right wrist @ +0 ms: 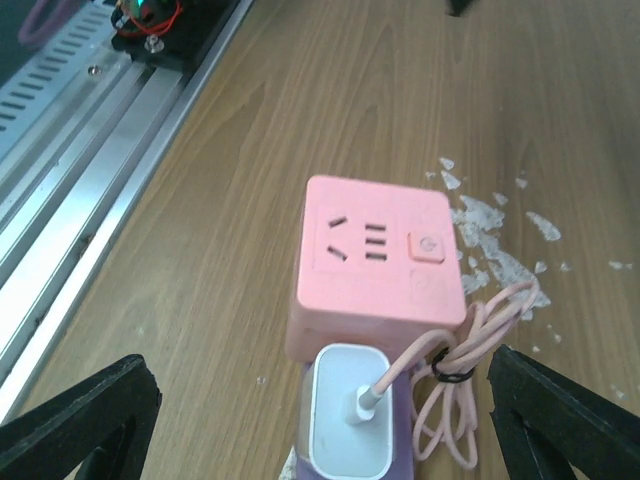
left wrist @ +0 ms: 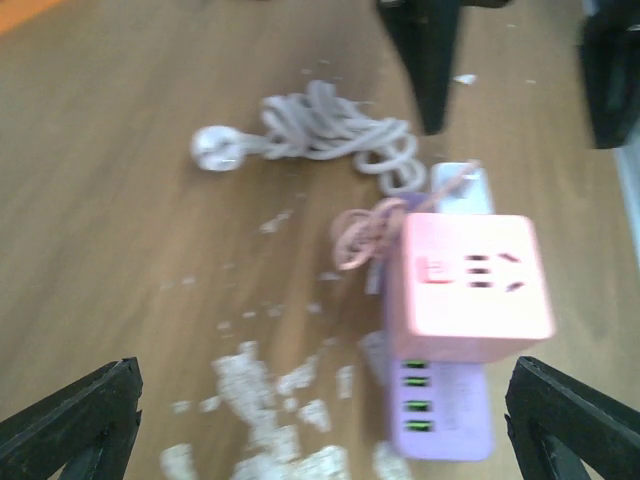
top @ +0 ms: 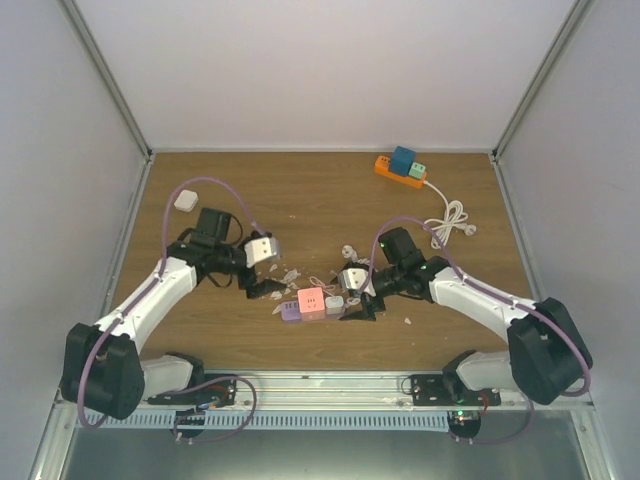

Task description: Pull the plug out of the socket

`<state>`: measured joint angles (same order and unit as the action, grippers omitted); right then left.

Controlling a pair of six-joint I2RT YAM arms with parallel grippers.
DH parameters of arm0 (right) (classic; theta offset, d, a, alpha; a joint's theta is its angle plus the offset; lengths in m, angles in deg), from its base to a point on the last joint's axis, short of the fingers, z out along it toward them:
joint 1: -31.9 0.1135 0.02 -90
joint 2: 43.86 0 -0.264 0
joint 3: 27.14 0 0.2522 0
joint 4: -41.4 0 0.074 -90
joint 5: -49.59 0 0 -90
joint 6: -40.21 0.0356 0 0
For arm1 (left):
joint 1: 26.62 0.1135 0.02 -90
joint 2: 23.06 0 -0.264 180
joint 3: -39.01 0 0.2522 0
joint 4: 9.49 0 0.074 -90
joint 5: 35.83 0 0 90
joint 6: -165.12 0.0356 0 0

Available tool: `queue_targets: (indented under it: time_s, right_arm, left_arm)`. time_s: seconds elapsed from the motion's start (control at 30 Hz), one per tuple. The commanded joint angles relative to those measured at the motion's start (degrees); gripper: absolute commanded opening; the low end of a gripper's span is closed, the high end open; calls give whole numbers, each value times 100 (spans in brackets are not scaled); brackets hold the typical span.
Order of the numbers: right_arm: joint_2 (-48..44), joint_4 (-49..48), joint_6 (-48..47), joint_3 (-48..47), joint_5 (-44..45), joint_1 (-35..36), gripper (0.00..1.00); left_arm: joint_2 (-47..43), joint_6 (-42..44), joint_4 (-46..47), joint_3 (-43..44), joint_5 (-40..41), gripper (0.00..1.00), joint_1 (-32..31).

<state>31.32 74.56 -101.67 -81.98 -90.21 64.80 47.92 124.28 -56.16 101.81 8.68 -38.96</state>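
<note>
Right now the purple power strip (top: 291, 312) lies near the middle of the wooden worktop (top: 330, 200), between the two arms. A pink cube adapter (right wrist: 375, 265) is seated on it, and a white charger plug (right wrist: 348, 425) is pushed in just beside the cube, its pink cable (right wrist: 455, 375) coiled and tied alongside. The left hand (left wrist: 320, 430) faces the strip from one end and the right hand (right wrist: 320, 425) from the other. Both have their fingers spread wide and hold nothing, and neither touches the strip as far as I can tell. That facing arrangement probably suits the job: one hand to pin the strip down, the other to draw a plug up and out. Whether the cube or the charger is the plug meant cannot be told. White flakes (left wrist: 270, 400) litter the wood, and a bundled white cord (left wrist: 320, 130) lies near. An orange power strip (top: 398, 172) sits well apart at the far edge.
</note>
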Motion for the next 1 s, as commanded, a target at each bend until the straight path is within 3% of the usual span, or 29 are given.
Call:
queue_targets:
  time_s: [0.0,0.37,0.97]
  right_arm:
    - [138,-82,-200,160,170,-34,88]
    - [488,-665,236,276,565,29,67]
    - [939,-819,477,120,1229,472,43]
  left_arm:
    - [-263,-412,246,-399,-73,99,-566]
    - [-489,-884,967,-1275,448,99,-1408]
    - [-352,-803,1104,-1404,499,99,-1632]
